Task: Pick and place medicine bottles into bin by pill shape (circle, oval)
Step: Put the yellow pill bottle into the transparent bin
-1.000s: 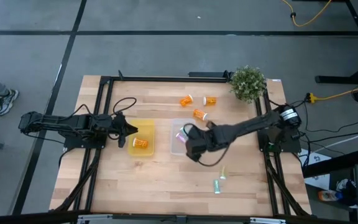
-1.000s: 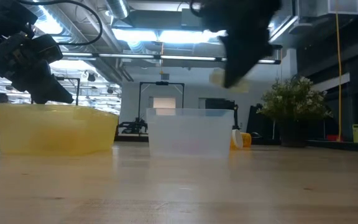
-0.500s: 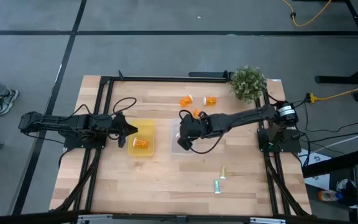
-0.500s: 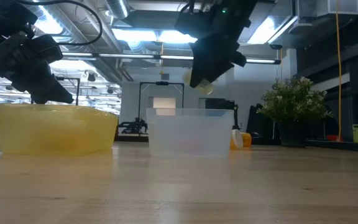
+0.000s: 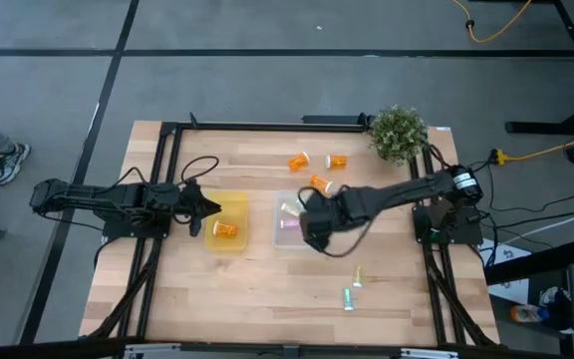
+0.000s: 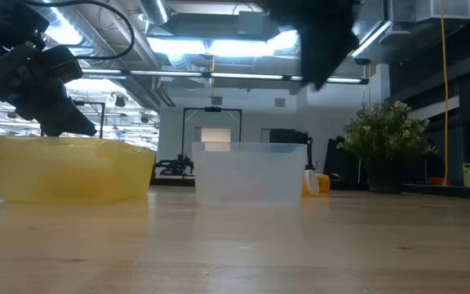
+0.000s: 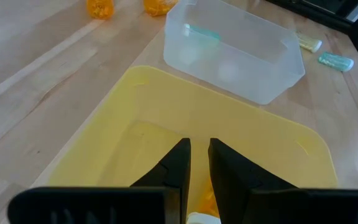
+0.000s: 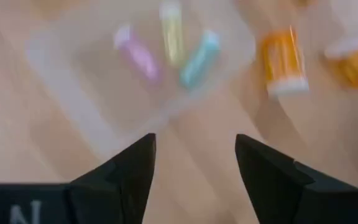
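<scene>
**Right arm clear of the tray, 5 bottles left on the table**

The right gripper [image 8: 191, 165] hung above the clear tray [image 5: 289, 237], near its edge on the right arm's side, with its fingers spread apart and nothing between them. Its wrist view looked down into that tray, where 3 small bottles lay side by side: a pink one [image 8: 137, 57], a yellow one [image 8: 171, 31] and a teal one [image 8: 197, 57].

The left gripper [image 7: 196, 163] waited over the yellow tray [image 5: 229, 206], its fingers nearly together with only a narrow gap and nothing gripped. 1 orange bottle [image 5: 226, 229] lay in that tray.

Outside the trays, 3 orange bottles [image 5: 320, 183] sat near the potted plant [image 5: 398, 132], and 2 pale bottles [image 5: 348, 296] lay towards the table's front edge.

The main risk, as I judged it, was sorting by colour rather than pill shape; no view showed the pills, so a bottle could land in the wrong tray. The bottles on the table appeared to lie on their sides, so a grip set off-centre might roll one away. A low sweep towards the 3 orange bottles could also clip the clear tray's wall and shift it.
</scene>
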`<action>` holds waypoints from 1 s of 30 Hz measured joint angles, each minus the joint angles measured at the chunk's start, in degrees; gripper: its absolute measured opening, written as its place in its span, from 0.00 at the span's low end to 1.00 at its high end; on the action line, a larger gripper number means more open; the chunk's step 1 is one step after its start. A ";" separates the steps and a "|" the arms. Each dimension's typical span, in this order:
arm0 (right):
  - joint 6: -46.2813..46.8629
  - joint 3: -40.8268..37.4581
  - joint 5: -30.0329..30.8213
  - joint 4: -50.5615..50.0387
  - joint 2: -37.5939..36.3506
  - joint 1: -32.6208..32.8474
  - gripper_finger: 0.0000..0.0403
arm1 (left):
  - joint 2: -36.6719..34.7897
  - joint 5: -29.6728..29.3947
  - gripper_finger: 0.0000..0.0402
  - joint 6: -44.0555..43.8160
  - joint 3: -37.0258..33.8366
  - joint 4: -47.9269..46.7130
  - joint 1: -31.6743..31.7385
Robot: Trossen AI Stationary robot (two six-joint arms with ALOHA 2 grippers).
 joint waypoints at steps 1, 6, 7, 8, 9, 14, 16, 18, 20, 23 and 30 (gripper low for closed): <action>1.40 1.07 -0.74 -3.44 -0.02 1.31 0.56 | -0.01 -0.01 0.13 0.00 0.00 0.00 0.01; 9.26 3.24 -5.61 -15.97 -0.15 8.21 0.56 | -0.01 0.01 0.13 0.00 0.00 0.00 0.00; 11.21 3.26 -6.72 -17.27 -0.15 9.43 0.56 | 0.01 -0.01 0.13 0.00 0.00 0.00 0.00; 13.49 3.08 -7.59 -17.79 -0.15 10.68 0.56 | -0.01 -0.01 0.13 0.00 0.00 0.00 0.02; 15.42 2.77 -8.42 -17.81 -0.17 11.74 0.56 | -0.01 0.00 0.13 0.00 0.00 0.00 0.00; 29.87 0.63 -14.60 -15.87 -0.13 16.50 0.56 | 0.01 -0.01 0.13 0.00 0.00 0.00 0.01; 37.54 -0.03 -15.53 -15.15 -0.11 18.20 0.56 | -0.01 0.00 0.13 0.00 0.00 0.00 0.01; 45.20 -0.75 -14.88 -14.66 -0.13 19.82 0.56 | -0.01 -0.01 0.13 0.00 0.00 0.00 0.02; 53.55 -2.15 -14.14 -14.20 -0.11 21.06 0.56 | 0.01 0.01 0.13 0.00 0.00 0.00 0.01; 65.96 -4.88 -14.04 -12.78 -0.11 22.72 0.56 | 0.00 0.00 0.13 -0.04 0.00 0.00 0.01; 85.44 -13.84 -13.46 2.02 -0.03 25.19 0.56 | 0.00 -0.01 0.13 -0.04 0.00 0.00 0.01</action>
